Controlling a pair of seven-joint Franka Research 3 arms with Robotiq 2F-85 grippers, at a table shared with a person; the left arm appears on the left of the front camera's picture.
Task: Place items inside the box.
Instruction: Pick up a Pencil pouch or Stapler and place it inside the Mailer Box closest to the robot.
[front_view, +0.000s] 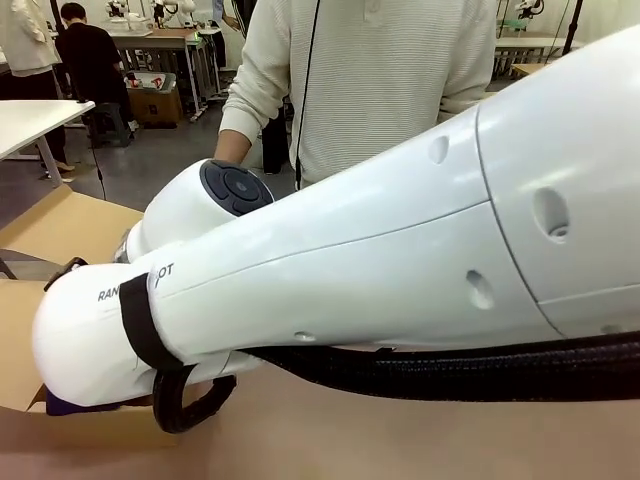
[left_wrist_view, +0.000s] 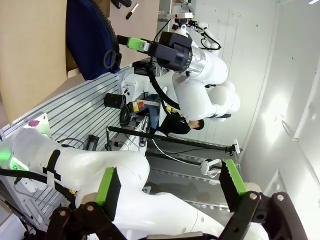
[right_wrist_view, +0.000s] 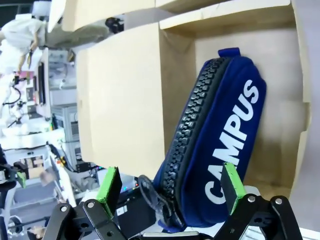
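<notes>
In the front view, the brown cardboard box (front_view: 60, 225) sits at the left. The right arm (front_view: 400, 260), big, white, smooth and round, lies across in front of a person (front_view: 370, 80) in a cream ribbed jumper. Only a tiny bit of the navy pouch (front_view: 70, 405) peeks out under the arm's end.

The right wrist view looks right into the box. The pouch lies slantwise across the box, its near end sticking out over the edge. It looks soft and fat, with a bumpy black zip and big white letters, "CAMPUS". The right gripper (right_wrist_view: 170, 175) grips nothing. Its green pads stand wide apart, one on each side of the pouch's near end.

The left wrist view sees all this from far off. The left gripper (left_wrist_view: 170, 182) is spread wide too, with nothing between its pads.
</notes>
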